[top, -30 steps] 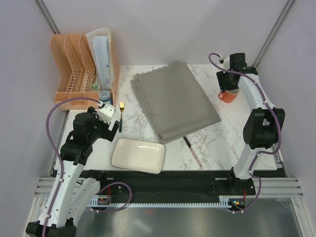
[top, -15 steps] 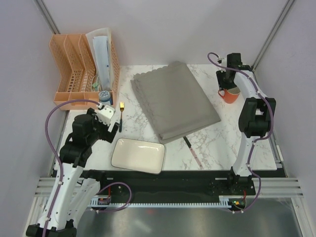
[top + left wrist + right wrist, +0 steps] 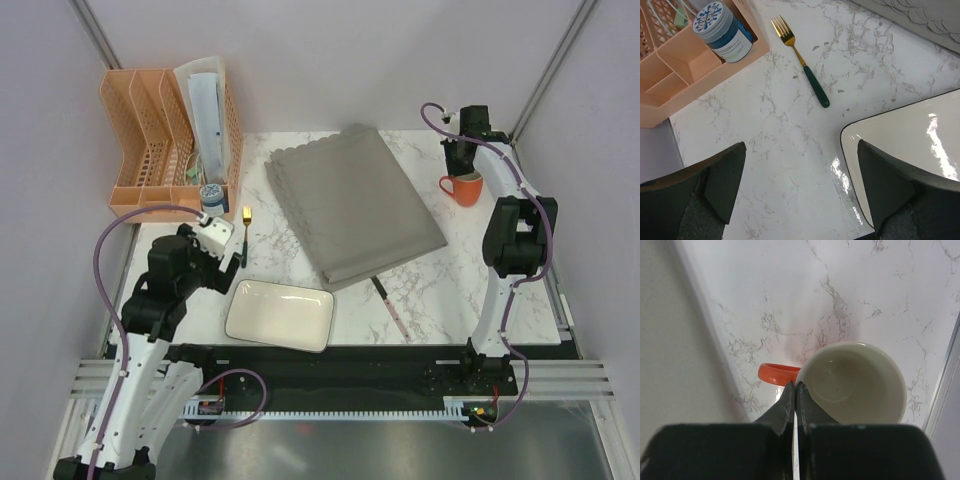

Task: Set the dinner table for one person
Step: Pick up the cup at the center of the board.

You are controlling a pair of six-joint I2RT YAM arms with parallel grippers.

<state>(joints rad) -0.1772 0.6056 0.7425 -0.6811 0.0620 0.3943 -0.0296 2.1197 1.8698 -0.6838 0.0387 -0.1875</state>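
On the dinner table (image 3: 450, 280), an orange mug (image 3: 463, 190) with a white inside (image 3: 855, 385) stands at the far right. My right gripper (image 3: 461, 162) (image 3: 795, 385) is shut, its tips against the rim where the handle (image 3: 775, 374) joins. Whether the rim is pinched between them does not show. Over bare marble, my left gripper (image 3: 228, 258) (image 3: 800, 147) hangs wide open and holds nothing. A gold fork with a green handle (image 3: 245, 235) (image 3: 807, 75) lies ahead of it. A white rectangular plate (image 3: 280, 314) (image 3: 910, 140) lies to its right.
A folded grey scallop-edged placemat (image 3: 350, 200) (image 3: 920, 15) lies in the middle at the back. A slim pink-and-dark utensil (image 3: 390, 305) lies right of the plate. An orange organizer (image 3: 150, 140) (image 3: 670, 85) with papers and a blue-lidded jar (image 3: 211, 193) (image 3: 722, 25) stands far left. Walls close in behind the mug.
My right gripper has drawn back to the mug's handle side and shut there. The left arm has shifted slightly toward the plate's near corner, still open.
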